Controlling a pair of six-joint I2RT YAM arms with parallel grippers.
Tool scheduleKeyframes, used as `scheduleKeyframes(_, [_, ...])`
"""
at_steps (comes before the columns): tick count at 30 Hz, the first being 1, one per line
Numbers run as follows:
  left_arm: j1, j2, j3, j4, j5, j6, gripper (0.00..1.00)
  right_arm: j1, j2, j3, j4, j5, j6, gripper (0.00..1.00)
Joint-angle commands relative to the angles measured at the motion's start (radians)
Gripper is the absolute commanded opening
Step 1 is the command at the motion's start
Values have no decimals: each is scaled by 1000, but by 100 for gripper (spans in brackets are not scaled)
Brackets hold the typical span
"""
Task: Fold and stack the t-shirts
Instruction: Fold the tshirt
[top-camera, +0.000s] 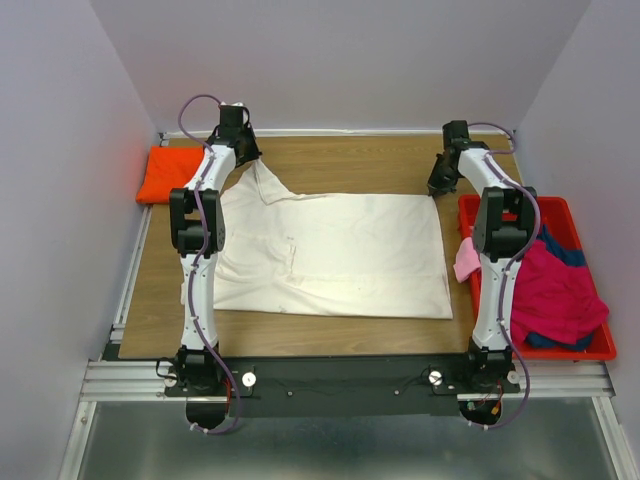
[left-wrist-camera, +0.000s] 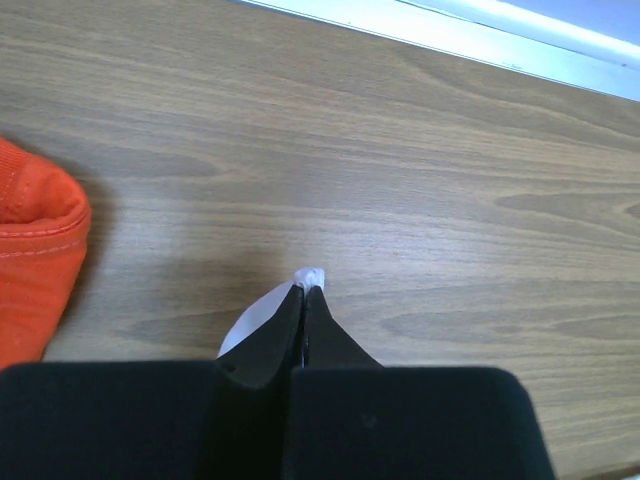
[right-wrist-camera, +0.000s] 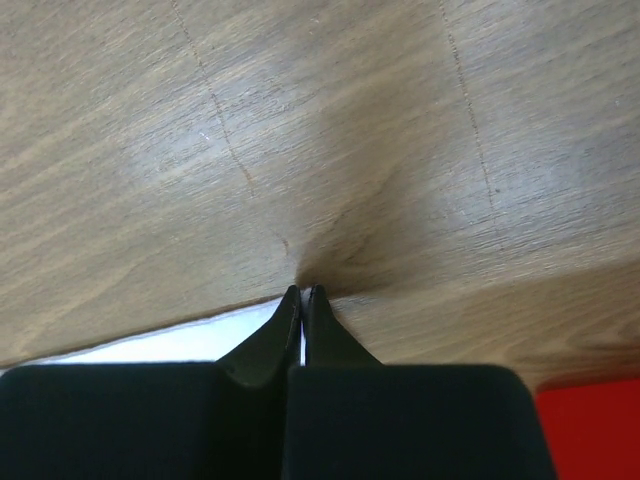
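A large cream-white t-shirt (top-camera: 340, 255) lies spread flat across the middle of the table, collar toward the far left. My left gripper (top-camera: 243, 152) is at the shirt's far left corner. In the left wrist view it (left-wrist-camera: 304, 290) is shut on a nub of the white cloth (left-wrist-camera: 311, 274). My right gripper (top-camera: 437, 188) is at the far right corner. The right wrist view shows it (right-wrist-camera: 303, 292) shut, with the shirt's edge (right-wrist-camera: 180, 345) running into the jaws and a white sliver between them. A folded orange t-shirt (top-camera: 168, 173) (left-wrist-camera: 35, 260) lies at the far left.
A red bin (top-camera: 545, 203) (right-wrist-camera: 590, 430) stands at the right edge with magenta (top-camera: 555, 290), pale pink (top-camera: 466, 262) and dark blue (top-camera: 570, 250) shirts heaped in it. The pink one hangs over its left wall. A metal rail (left-wrist-camera: 480, 35) borders the table's far edge.
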Motion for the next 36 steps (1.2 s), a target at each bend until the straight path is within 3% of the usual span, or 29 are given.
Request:
scheduleKeyframes(1, [7,-25,56,-14,62,7,0,-19,51,-2,-13,-8,5,0])
scheduleKeyframes(15, [7,25,148,211,243,-137,0,-91,89,163,-21,-23,39,0])
scheduleKeyframes(20, [9,15,147,227,270,-157,0,-91,94,208,-21,-97,31,1])
scheduleKeyframes(25, [21,-116,-39,185,212,-185,0,-91,30,187,-19,-130,13,0])
scheduleKeyframes(36, [35,-447,-441,157,164,-266,0,-73,-187,-50,-14,-193,-52,1])
